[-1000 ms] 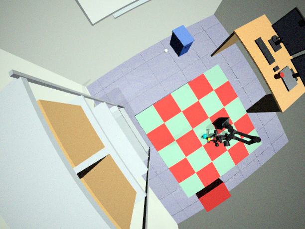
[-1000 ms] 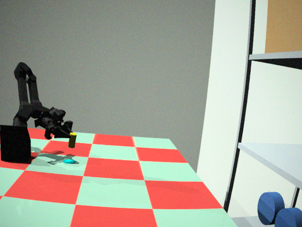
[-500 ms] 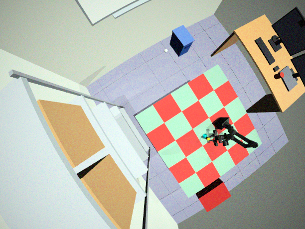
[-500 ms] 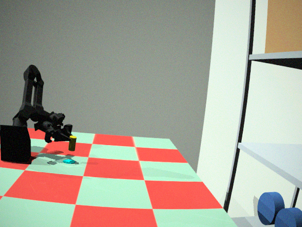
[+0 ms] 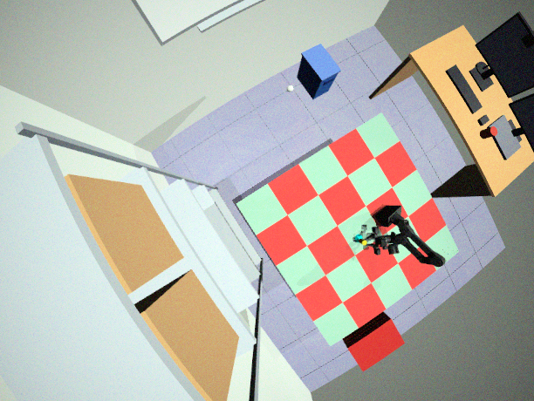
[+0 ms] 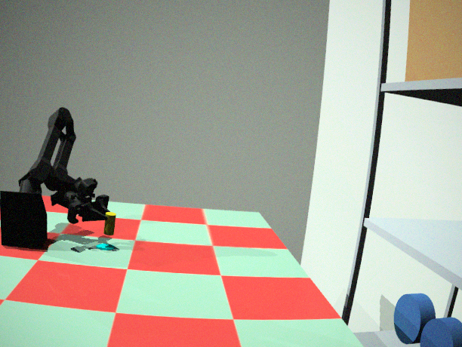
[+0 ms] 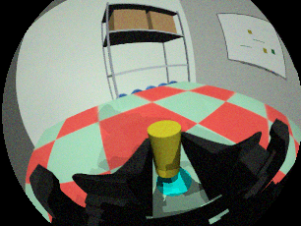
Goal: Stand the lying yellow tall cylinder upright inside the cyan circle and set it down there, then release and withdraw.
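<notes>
The yellow tall cylinder is upright in the air, clear of the floor. My gripper is shut on it, one finger on each side. The cyan circle lies flat on a pale green square. In the exterior view it is below the cylinder. In the wrist view it shows just behind and below the cylinder's lower end, partly hidden by it. Shadows of the arm and gripper fall across and around the circle.
The arm's black base box stands on the red and green checkered mat. A shelf rack stands beyond the mat. A blue box, a desk and a red box stand around it.
</notes>
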`<state>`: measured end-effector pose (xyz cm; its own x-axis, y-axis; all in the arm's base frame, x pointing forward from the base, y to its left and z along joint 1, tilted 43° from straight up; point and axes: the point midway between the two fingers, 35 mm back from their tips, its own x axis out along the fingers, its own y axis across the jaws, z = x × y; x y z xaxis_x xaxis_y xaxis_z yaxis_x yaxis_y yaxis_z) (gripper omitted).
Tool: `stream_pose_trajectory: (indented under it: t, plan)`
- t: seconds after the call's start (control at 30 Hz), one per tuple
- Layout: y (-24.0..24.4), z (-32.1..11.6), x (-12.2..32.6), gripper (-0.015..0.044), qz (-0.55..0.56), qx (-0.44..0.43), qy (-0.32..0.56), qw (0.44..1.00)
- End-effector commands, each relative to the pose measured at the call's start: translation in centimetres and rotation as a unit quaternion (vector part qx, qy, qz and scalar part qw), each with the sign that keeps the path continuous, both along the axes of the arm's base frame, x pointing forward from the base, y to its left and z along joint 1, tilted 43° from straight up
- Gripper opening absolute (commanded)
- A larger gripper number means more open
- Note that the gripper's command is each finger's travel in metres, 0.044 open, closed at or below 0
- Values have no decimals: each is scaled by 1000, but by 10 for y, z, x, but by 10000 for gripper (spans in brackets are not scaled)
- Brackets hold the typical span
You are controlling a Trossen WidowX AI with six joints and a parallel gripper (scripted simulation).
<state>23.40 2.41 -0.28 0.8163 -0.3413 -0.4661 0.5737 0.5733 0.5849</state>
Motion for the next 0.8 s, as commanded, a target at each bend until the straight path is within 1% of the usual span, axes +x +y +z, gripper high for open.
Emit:
stream_pose_trajectory:
  t: [0.0, 0.77]
  plan:
    - [2, -2, -1, 105, -3, -4, -6, 1000]
    - [12, -19, -13, 105, -2, -24, -35, 999]
